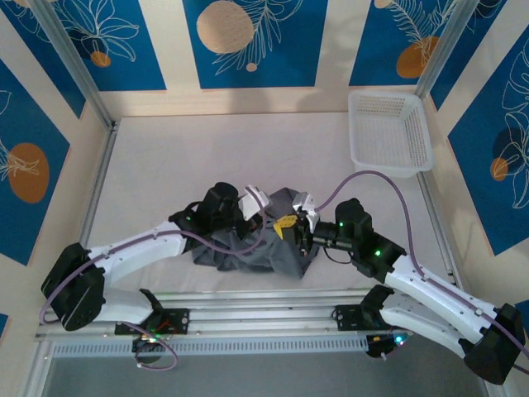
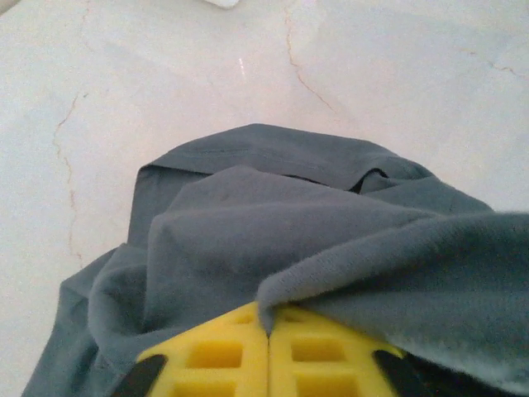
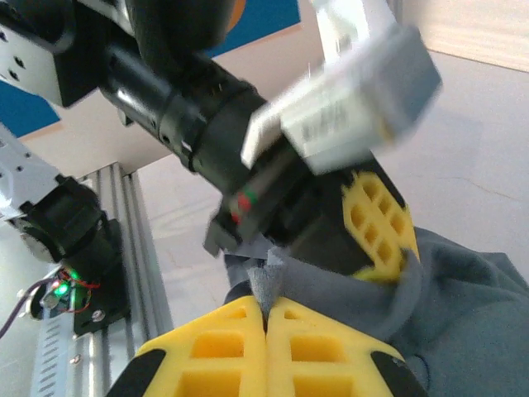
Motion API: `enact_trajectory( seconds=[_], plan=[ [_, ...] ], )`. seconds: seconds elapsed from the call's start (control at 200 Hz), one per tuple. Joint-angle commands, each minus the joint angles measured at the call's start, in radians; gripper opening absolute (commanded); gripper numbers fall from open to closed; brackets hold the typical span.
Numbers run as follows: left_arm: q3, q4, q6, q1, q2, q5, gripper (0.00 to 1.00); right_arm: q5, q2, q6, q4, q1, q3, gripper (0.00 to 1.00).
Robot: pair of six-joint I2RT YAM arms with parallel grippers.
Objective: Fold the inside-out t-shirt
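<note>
inside-out t-shirt (image 1: 263, 250) lay bunched in heap on table (image 1: 182, 157), centre, toward near edge, between both arms. left claw (image 2: 269, 335) closed tight, pinching fold of grey fabric. right claw (image 3: 266, 314) closed, small tuft of shirt nipped between tips. both claws close together at heap's top. white mesh basket (image 1: 390, 132) stood at far right corner, well apart from shirt.

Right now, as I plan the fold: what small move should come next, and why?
Probably draw the two grippers apart to spread the cloth. The left gripper and the right gripper are each shut on a pinch of the t-shirt, close together, and it lies crumpled on the table, too bunched to fold.
</note>
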Motion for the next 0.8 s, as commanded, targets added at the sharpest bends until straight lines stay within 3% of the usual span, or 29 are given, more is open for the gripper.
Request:
enact_trajectory(
  seconds=[0.0,0.07,0.22,0.375,0.485,0.67,0.795],
  plan=[
    [0.074,-0.009,-0.175,0.085,-0.067,0.172,0.0,0.152,-0.023,0.043,0.027,-0.005,-0.068,0.0],
    [0.117,-0.072,-0.214,0.118,-0.086,0.251,0.0,0.247,-0.021,0.082,0.037,-0.006,-0.124,0.0],
    [0.175,-0.19,-0.224,0.128,-0.105,0.31,0.0,0.236,-0.037,0.148,0.212,0.003,-0.271,0.0],
    [0.215,-0.257,-0.27,0.128,-0.076,0.341,0.0,0.234,-0.085,0.111,0.17,0.009,-0.252,0.31],
    [0.222,-0.28,-0.299,0.127,-0.057,0.295,0.0,0.234,-0.101,0.026,0.074,0.045,-0.14,0.38],
    [0.226,-0.261,-0.362,0.129,-0.026,0.261,0.0,0.542,0.048,-0.226,0.075,0.282,0.02,0.39],
    [0.229,-0.257,-0.384,0.129,-0.01,0.245,0.0,0.69,0.204,-0.394,0.053,0.331,0.108,0.57]
  ],
)
